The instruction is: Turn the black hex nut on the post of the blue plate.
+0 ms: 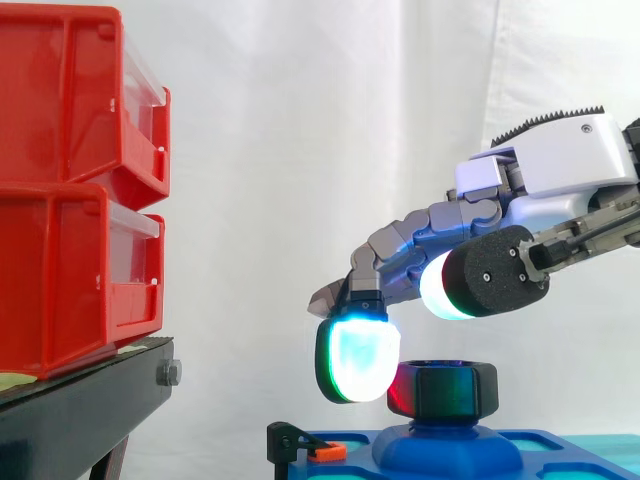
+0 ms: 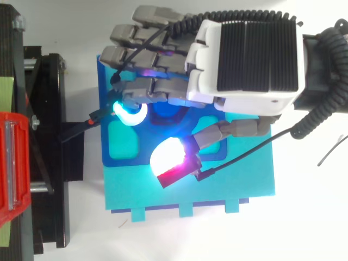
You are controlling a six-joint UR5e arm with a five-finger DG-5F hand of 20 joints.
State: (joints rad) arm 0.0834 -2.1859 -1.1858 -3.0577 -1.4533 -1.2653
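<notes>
Black hex nut (image 1: 447, 390) ungripped; hand (image 1: 560, 165) hovers above, fingers loosely spread, holding nothing.

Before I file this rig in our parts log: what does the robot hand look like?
The robot hand has a white, boxy shell with a black ribbed panel on its back. Its fingers are grey, lilac-tinted segmented links ending in thick, black-edged pads, one glowing cyan-white, another white and magenta.
</notes>
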